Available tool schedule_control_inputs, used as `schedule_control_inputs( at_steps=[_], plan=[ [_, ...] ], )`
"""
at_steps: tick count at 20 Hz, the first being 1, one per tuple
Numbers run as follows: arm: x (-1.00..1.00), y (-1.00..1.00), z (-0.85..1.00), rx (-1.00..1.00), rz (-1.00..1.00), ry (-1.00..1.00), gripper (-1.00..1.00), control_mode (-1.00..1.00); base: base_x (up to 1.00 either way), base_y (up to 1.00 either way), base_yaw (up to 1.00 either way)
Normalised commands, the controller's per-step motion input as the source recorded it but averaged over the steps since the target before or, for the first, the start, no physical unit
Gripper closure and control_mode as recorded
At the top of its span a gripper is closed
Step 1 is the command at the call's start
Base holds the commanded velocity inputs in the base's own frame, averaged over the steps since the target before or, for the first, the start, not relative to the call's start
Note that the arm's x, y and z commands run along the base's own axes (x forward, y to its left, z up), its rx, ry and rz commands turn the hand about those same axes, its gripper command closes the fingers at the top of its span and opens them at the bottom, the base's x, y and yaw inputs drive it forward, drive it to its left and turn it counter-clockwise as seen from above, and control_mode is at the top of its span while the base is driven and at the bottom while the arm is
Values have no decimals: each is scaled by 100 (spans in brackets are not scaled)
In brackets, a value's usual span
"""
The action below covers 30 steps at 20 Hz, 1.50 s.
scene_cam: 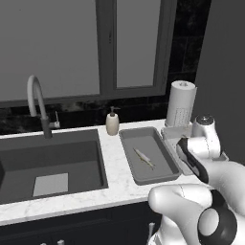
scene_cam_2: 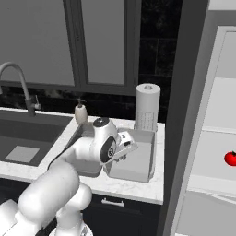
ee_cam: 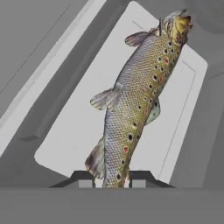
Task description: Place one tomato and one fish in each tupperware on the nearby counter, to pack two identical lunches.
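My gripper [ee_cam: 112, 183] is shut on the tail end of a speckled brown fish [ee_cam: 135, 100], which hangs lengthwise over the floor of the lighter tupperware [ee_cam: 74, 131]. In the right base view my hand sits low over that lighter tupperware [scene_cam_2: 140, 162] on the counter [scene_cam_2: 138, 189]. The darker tupperware [scene_cam: 155, 143] lies just left of it, with a second small fish [scene_cam: 144, 158] flat on its floor. A red tomato [scene_cam_2: 230, 158] rests on a white shelf far to the right, away from the counter.
A paper towel roll [scene_cam: 181, 103] stands behind the trays, and a soap dispenser [scene_cam: 113, 122] stands by the back wall. The large dark sink [scene_cam: 52, 162] with its curved faucet [scene_cam: 37, 103] takes up the left. A dark upright panel [scene_cam_2: 184, 115] separates the counter from the shelves.
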Motion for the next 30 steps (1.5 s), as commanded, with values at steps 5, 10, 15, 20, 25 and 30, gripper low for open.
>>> schedule_control_inputs(
  at_steps=[5, 10, 15, 20, 25, 30],
  plan=[
    [29, 0, -40, -3, 0, 13, 100, -100, 0, 0, 0],
    [26, 0, -24, 0, 2, 12, 100, -100, 0, 0, 0],
    [20, 0, -24, 0, 4, 10, -100, -100, 0, 0, 0],
    [3, 0, -9, 0, 1, 1, -100, -100, 0, 0, 0],
    [-11, 6, 6, -1, 0, -4, -100, -100, 0, 0, 0],
    [-55, 22, 82, -8, 0, -18, -100, -100, 0, 0, 0]
  ],
)
